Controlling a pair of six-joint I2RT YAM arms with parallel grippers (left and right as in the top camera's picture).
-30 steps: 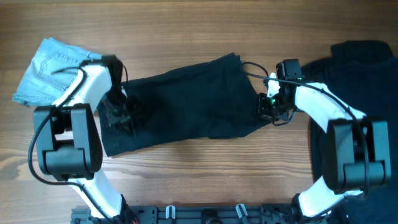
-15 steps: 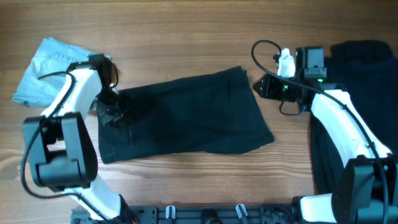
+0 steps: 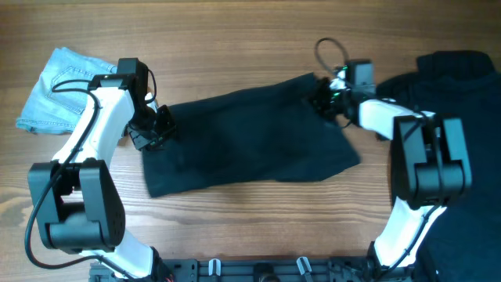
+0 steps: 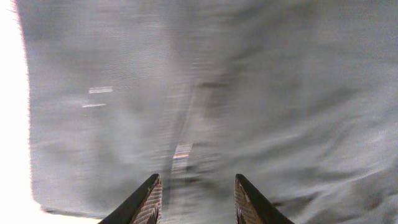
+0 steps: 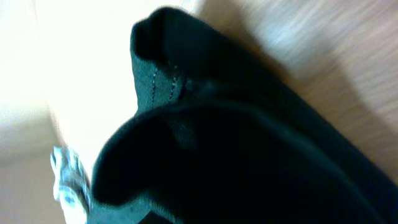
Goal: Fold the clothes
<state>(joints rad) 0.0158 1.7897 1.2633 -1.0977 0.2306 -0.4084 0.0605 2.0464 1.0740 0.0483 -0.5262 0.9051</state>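
Note:
The black shorts [image 3: 250,133] lie spread flat across the middle of the wooden table [image 3: 250,235], tilted up toward the right. My left gripper [image 3: 154,129] is over their left edge. In the left wrist view its fingertips [image 4: 152,200] stand apart above the cloth [image 4: 261,93], which stretches away taut with a white tag [image 4: 181,155] just ahead. My right gripper [image 3: 319,98] is at the shorts' back right corner. In the right wrist view bunched black cloth [image 5: 249,143] with a stitched hem fills the jaws and hides the fingers.
Folded light-blue jeans [image 3: 66,90] lie at the back left, just behind the left arm. A heap of black clothes [image 3: 470,94] covers the right end of the table. A cable loop [image 3: 322,48] stands up behind the right gripper.
My right gripper let go of the shorts' right edge, swung back, and now sits at their back right corner. The shorts shifted right and turned slightly; the left gripper rose a little.

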